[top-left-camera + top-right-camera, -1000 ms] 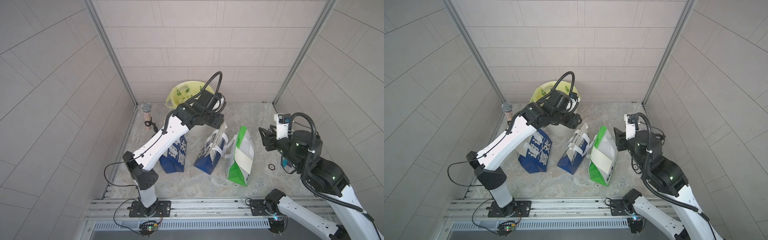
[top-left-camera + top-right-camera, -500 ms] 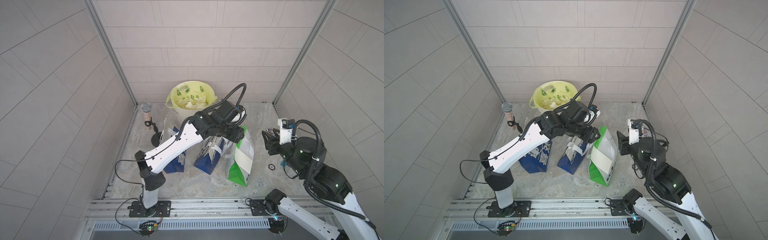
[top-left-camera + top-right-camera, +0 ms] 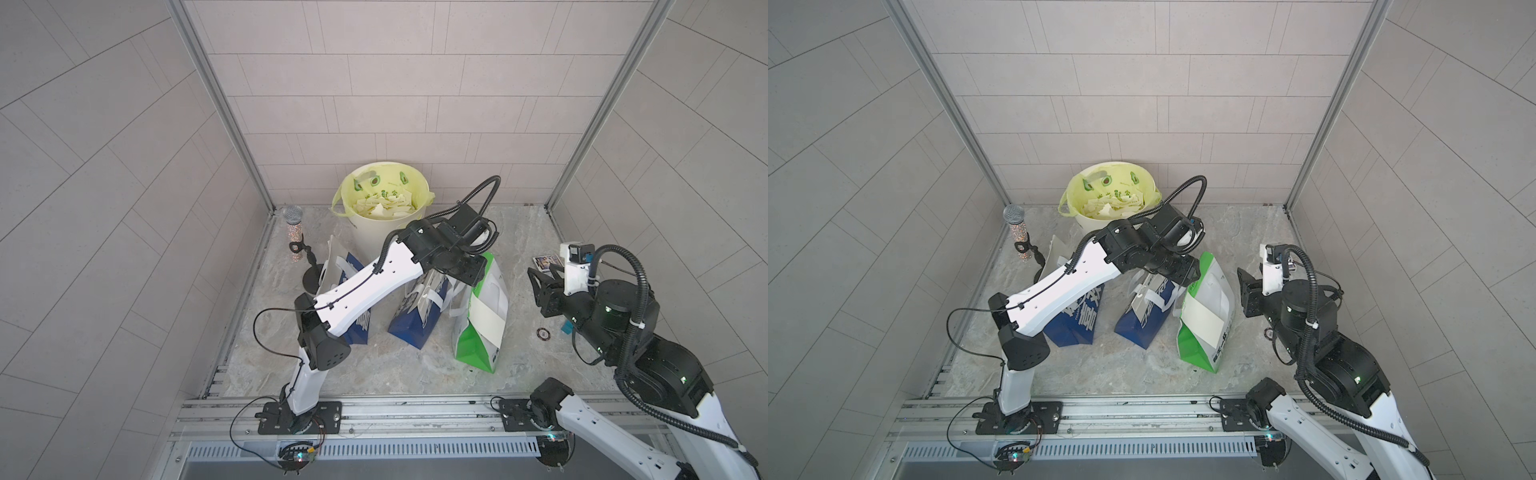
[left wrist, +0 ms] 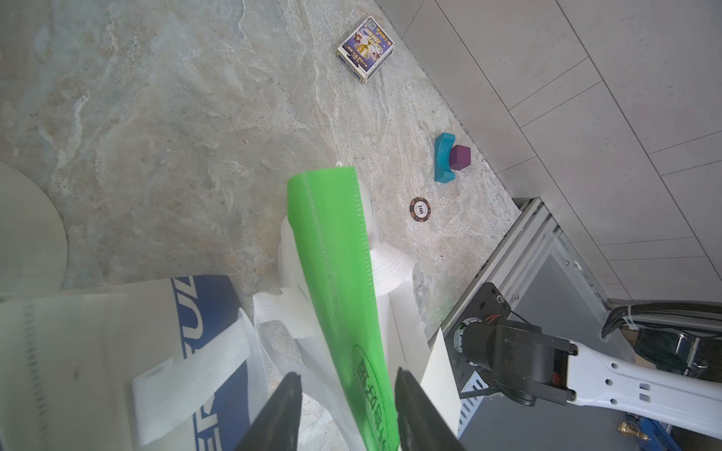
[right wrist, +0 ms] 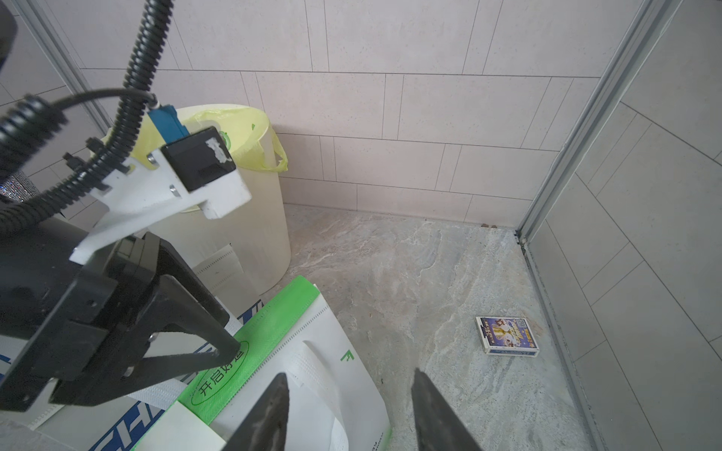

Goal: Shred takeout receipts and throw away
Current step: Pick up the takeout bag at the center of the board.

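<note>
Bin, cream with a yellow liner, stands at the back wall with torn paper scraps in it, so part of the task looks done. Three takeout bags stand in front of it: left blue bag, middle blue bag, green-and-white bag, which leans. The left arm reaches across both blue bags.

Takeout receipt: pale slip lying flat on the green-and-white bag's outer face, on the right arm's side. Can't tell how it is fixed.

Left gripper sits at that bag's top, jaws part-open and straddling the green top edge. A white handle loop lies by one finger. Nothing clamped. Right gripper is near the bag, jaws medium-wide, empty.

Risks, as I judge them:
- The jaws sit on the green edge, not the slip, so closing here pinches fabric or the handle loop.
- A pull then lifts or tips the leaning bag.
- The forearm could knock the blue bags.
- A one-sided tug may crumple the receipt instead of tearing it.

Card box, teal block and poker chip lie well apart from the bags.
</note>
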### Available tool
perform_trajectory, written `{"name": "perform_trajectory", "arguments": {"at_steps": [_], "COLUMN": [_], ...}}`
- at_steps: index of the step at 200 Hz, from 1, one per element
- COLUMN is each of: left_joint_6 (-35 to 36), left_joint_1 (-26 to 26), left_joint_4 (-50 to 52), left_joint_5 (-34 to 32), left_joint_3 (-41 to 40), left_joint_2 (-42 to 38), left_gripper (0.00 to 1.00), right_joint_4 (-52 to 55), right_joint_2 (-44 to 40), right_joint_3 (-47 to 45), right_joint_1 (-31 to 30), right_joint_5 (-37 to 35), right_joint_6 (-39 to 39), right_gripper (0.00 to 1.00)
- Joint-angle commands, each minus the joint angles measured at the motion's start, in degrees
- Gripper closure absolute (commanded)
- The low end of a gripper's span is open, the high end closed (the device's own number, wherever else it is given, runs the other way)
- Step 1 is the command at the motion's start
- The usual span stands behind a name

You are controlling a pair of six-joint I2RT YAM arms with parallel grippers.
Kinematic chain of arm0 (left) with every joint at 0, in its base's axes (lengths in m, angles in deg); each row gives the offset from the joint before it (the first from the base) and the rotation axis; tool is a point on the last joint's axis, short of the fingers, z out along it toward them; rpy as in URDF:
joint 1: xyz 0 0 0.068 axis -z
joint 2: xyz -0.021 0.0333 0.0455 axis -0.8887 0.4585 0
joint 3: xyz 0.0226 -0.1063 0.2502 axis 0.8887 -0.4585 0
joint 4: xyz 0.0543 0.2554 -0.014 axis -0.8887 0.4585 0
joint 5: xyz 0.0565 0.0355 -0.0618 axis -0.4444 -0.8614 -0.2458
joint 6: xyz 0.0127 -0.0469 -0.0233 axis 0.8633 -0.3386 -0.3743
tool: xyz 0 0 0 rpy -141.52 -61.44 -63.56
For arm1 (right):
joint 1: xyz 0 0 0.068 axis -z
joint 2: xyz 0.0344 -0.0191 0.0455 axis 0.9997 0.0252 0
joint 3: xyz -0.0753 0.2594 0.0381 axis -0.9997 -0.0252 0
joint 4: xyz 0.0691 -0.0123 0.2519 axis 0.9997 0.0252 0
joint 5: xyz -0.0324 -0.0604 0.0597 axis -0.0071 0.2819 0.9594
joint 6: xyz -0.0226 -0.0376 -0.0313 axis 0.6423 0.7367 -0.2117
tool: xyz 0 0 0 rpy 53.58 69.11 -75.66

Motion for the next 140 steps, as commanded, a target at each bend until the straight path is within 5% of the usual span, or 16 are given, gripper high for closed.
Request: {"name": "perform_trajectory", "arguments": {"at_steps": [1, 72, 140], "left_joint_6": [0.9, 0.7, 2.4], "left_joint_1": [-0.6, -1.2, -1.6], "left_joint_4": [1.5, 0.8, -2.4], "left_joint_5": [0.3, 4.1, 5.9], "left_joint_3": [1.5, 1.5, 1.3], "left_joint_2": [1.5, 3.8, 2.3], "left_gripper": [0.62, 0.68, 1.00], "right_joint_4": [1.2, 0.0, 2.6], "right_joint_2": [-0.2, 2.2, 1.8], "right_joint_3": [1.0, 3.6, 3.6], "right_joint_1": [0.1, 0.1, 0.1], "right_joint_5": [-0.1, 1.8, 4.4], "right_joint_6": [-0.7, -1.2, -0.1], "right_gripper": [0.49, 0.49, 0.50]}}
